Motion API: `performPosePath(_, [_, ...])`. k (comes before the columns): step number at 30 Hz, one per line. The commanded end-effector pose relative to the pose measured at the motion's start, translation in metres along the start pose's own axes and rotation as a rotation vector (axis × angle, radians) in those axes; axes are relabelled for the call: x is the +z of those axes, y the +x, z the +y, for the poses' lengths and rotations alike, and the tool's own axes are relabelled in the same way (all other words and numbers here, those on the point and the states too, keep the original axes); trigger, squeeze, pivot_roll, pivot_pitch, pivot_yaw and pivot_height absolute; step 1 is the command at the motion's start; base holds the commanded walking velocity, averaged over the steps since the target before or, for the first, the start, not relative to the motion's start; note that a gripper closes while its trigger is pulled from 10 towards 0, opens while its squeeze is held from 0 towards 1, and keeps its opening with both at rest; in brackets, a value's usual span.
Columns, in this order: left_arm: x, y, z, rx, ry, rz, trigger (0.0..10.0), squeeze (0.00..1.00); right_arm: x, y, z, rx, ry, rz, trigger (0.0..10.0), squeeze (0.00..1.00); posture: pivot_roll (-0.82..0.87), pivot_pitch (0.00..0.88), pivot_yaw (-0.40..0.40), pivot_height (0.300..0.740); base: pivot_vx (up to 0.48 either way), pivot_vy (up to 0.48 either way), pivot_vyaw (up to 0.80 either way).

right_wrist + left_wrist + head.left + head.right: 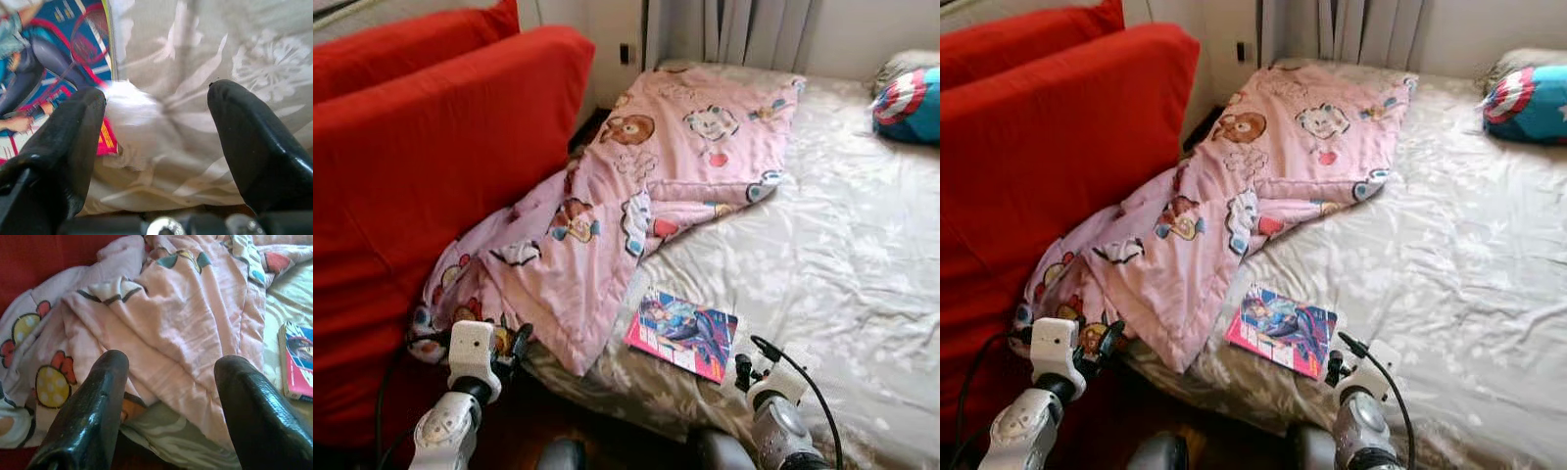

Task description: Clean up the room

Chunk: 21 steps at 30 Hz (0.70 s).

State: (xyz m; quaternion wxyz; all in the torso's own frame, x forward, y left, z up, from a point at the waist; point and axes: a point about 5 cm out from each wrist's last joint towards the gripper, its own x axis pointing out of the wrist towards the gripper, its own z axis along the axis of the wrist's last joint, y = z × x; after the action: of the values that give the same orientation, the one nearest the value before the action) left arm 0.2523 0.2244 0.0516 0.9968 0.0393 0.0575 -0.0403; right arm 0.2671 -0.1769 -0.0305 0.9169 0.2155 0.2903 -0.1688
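Observation:
A pink cartoon-print blanket (607,196) lies rumpled across the left side of the bed (842,245), and its near corner hangs over the bed's edge. A colourful comic book (683,333) lies flat on the beige floral sheet near the front edge. My left gripper (514,345) is open just in front of the hanging blanket corner (186,313), with nothing between its fingers. My right gripper (744,372) is open at the bed's front edge, right beside the book (44,63). Only the sheet, with a blurred patch of glare, shows between its fingers.
A large red sofa cushion (421,166) stands against the bed's left side, with a narrow gap of dark floor below. A blue, red and white shield-print pillow (911,103) lies at the far right of the bed. Grey curtains (754,29) hang behind.

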Motion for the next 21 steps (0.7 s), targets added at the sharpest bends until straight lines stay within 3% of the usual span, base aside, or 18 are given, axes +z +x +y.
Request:
performPosePath(1, [-0.002,-0.007,0.001,0.010,-0.008,0.018,10.0,0.00,-0.001,0.000,-0.002,-0.005,-0.002,0.026,10.0,0.00,0.16,0.243,0.014,0.637,0.000,0.000,0.00])
performPosePath(10, [-0.004,-0.032,0.002,0.030,0.004,0.044,10.0,0.00,0.010,0.004,0.004,0.005,-0.009,0.015,10.0,0.00,0.19,0.317,0.010,0.637,0.000,0.000,0.00])
performPosePath(21, [0.009,-0.044,0.002,0.036,0.036,0.032,10.0,0.00,0.015,0.004,0.040,0.197,-0.042,-0.003,10.0,0.00,0.23,0.331,0.013,0.637,0.000,0.000,0.00])
